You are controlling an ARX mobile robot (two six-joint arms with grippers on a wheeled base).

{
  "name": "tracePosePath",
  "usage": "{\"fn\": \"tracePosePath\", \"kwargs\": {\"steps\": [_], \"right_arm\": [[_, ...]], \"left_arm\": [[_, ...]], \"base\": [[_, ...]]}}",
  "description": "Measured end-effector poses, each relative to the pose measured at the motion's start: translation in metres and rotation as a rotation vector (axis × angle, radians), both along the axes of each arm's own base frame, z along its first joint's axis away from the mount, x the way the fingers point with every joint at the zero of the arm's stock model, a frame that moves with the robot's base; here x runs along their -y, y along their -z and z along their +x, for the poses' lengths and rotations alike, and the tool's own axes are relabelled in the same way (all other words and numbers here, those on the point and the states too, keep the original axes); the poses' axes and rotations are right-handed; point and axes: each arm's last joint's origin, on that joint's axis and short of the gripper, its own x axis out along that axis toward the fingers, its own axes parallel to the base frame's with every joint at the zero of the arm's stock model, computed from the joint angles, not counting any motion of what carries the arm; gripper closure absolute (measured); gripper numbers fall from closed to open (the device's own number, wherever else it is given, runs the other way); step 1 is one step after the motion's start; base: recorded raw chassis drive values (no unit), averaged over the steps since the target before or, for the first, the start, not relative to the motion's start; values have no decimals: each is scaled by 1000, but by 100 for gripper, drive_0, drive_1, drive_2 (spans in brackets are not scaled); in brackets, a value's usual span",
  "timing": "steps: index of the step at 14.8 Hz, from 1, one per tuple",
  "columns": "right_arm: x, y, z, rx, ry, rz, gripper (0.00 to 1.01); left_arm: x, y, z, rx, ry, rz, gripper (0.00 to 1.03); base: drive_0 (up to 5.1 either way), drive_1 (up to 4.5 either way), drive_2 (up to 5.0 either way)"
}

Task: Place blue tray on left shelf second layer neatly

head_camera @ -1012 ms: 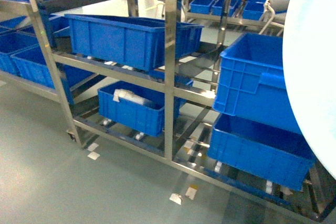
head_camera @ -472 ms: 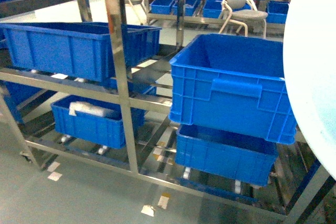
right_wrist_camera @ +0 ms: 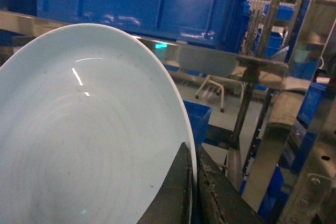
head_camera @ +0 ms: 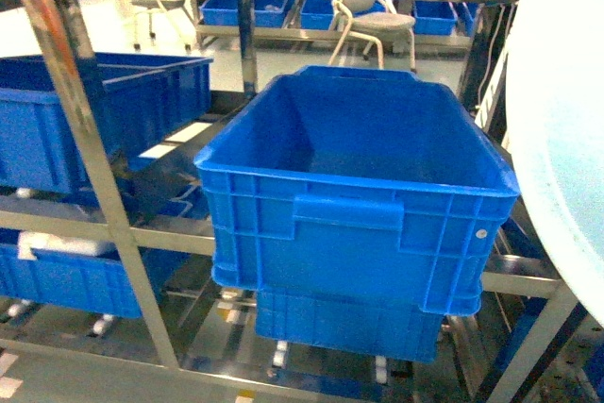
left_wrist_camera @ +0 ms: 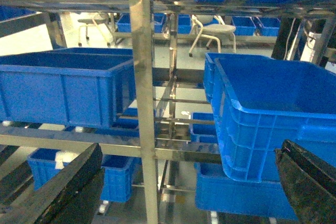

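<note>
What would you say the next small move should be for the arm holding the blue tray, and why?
Probably carry the blue tray leftward toward the shelf tier. The right gripper pinches its rim, and the tray sits off at the right edge of the head view, beside the big blue crate, not over any rack tier.

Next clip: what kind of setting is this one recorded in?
Probably a warehouse or factory storeroom. Stainless-steel racks in rows hold deep blue crates, with more crates on racks behind and a stool on the smooth pale floor. The right pincer grips a pale blue tray.
</note>
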Motion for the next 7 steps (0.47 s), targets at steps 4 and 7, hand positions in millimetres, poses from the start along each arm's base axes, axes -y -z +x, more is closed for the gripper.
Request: {"fn": "tracePosePath", "kwargs": {"steps": [4, 7], "right_arm": [[0, 0, 0, 0, 0, 0, 99], [0, 0, 0, -2, 0, 0, 99]], "left_arm": [[0, 0, 0, 1, 2, 0, 5], [0, 0, 0, 1, 1, 0, 5]], "base": [[-86, -86, -86], [0, 0, 0]]}}
